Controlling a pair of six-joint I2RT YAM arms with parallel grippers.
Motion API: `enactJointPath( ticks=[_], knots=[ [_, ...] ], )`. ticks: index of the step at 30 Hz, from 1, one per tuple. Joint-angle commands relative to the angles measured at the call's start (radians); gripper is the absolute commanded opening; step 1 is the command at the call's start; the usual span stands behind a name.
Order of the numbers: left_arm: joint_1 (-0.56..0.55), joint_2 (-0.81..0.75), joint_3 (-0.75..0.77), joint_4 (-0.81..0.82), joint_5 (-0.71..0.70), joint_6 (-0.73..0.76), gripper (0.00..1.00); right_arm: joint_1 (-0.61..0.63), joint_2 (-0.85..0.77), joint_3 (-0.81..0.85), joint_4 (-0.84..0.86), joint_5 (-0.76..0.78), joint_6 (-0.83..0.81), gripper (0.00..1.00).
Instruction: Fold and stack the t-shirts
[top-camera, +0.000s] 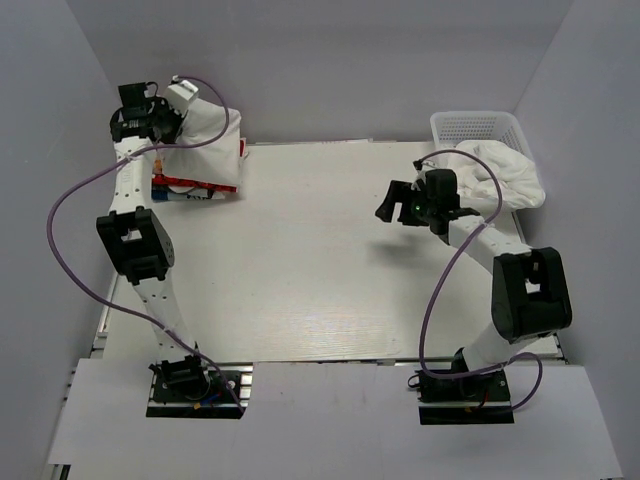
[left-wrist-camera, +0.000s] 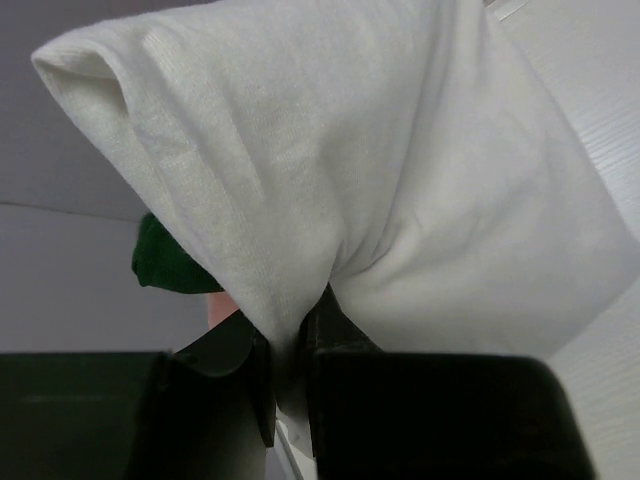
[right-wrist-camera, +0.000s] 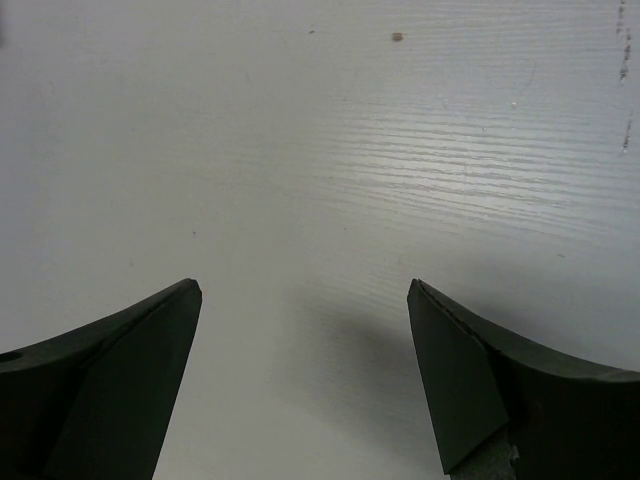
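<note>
My left gripper (top-camera: 172, 112) is at the far left corner, shut on the off-white shirt (top-camera: 205, 140). The shirt hangs from it and drapes over a stack of folded shirts (top-camera: 185, 189) with red and white edges showing. In the left wrist view the gripper (left-wrist-camera: 290, 385) pinches a fold of the off-white shirt (left-wrist-camera: 380, 170); a bit of dark green sleeve (left-wrist-camera: 165, 258) and a pink patch (left-wrist-camera: 220, 308) show behind it. My right gripper (top-camera: 392, 205) is open and empty above the table's right middle; in its wrist view the gripper (right-wrist-camera: 305, 295) has only bare table beneath.
A white plastic basket (top-camera: 480, 128) stands at the far right with a crumpled white garment (top-camera: 505, 172) spilling over its front edge. Grey walls close in the table (top-camera: 300, 270) on the left, back and right. Purple cables loop beside both arms.
</note>
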Motion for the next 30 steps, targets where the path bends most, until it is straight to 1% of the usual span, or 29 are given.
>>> enactJointPath(
  ticks=[1,2,4,7,9,13,16,20,21,23,26,27,28,29,30],
  knots=[
    [0.058,0.055,0.062,0.102,0.120,0.019,0.00,0.008,0.035,0.093,-0.069,-0.047,0.004,0.90],
    [0.069,0.072,0.088,0.102,0.144,0.019,0.00,0.006,0.051,0.131,-0.101,-0.045,0.003,0.90],
    [0.101,0.117,0.110,0.146,0.192,0.002,0.00,0.009,0.058,0.143,-0.104,-0.045,0.003,0.90],
    [0.132,0.154,0.134,0.174,0.249,0.002,0.00,0.011,0.101,0.218,-0.126,-0.071,-0.011,0.90],
    [0.152,0.184,0.135,0.208,0.249,-0.018,0.00,0.017,0.132,0.229,-0.135,-0.073,-0.004,0.90],
    [0.192,0.223,0.154,0.230,0.295,-0.036,0.00,0.019,0.152,0.225,-0.132,-0.078,0.026,0.90],
    [0.203,0.248,0.154,0.326,0.309,-0.114,0.00,0.023,0.155,0.229,-0.136,-0.068,0.027,0.90],
    [0.226,0.273,0.164,0.498,0.353,-0.297,0.00,0.034,0.147,0.223,-0.138,-0.048,0.036,0.90],
    [0.226,0.273,0.164,0.533,0.379,-0.297,0.00,0.036,0.149,0.225,-0.144,-0.045,0.042,0.90],
    [0.226,0.283,0.164,0.558,0.388,-0.323,0.00,0.040,0.144,0.220,-0.149,-0.039,0.041,0.90],
    [0.226,0.303,0.139,0.576,0.398,-0.335,0.19,0.045,0.141,0.216,-0.150,-0.032,0.043,0.90],
    [0.226,0.303,0.139,0.558,0.398,-0.323,0.29,0.043,0.141,0.219,-0.153,-0.026,0.041,0.90],
    [0.226,0.303,0.130,0.558,0.387,-0.323,0.52,0.043,0.141,0.220,-0.156,-0.024,0.042,0.90],
    [0.226,0.303,0.130,0.558,0.361,-0.335,0.59,0.046,0.137,0.219,-0.159,-0.010,0.039,0.90],
    [0.226,0.303,0.118,0.558,0.340,-0.367,0.77,0.045,0.135,0.223,-0.158,-0.010,0.036,0.90]
  ],
)
